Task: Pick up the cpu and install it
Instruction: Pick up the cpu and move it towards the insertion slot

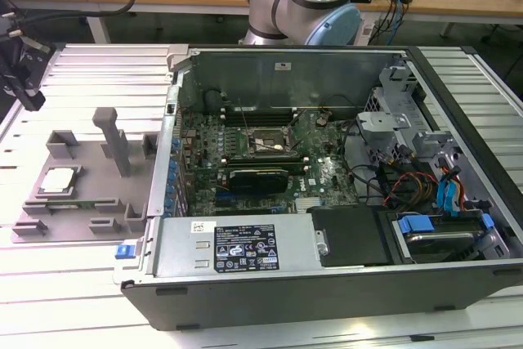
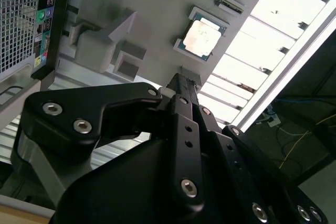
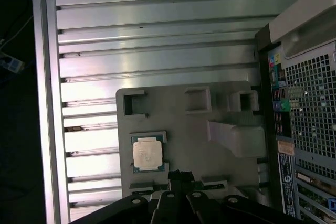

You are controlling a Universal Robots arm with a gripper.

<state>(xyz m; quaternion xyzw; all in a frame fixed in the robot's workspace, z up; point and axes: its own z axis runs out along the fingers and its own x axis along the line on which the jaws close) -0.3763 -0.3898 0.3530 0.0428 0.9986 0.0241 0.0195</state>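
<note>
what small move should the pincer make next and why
Probably a short sideways shift that centres the pincer over the cpu. The cpu lies flat in its pocket on the grey fixture plate, with nothing holding it. In the first wrist view the pincer's tip sits beside the chip and apart from it, so a straight descent from here would likely miss it.

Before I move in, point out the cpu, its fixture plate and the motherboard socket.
cpu (image 3: 146, 155), first wrist view, centre of its metal top.
fixture plate (image 3: 184, 136), first wrist view, bare flat surface.
motherboard socket (image 1: 262, 143), exterior view, its centre.
</note>
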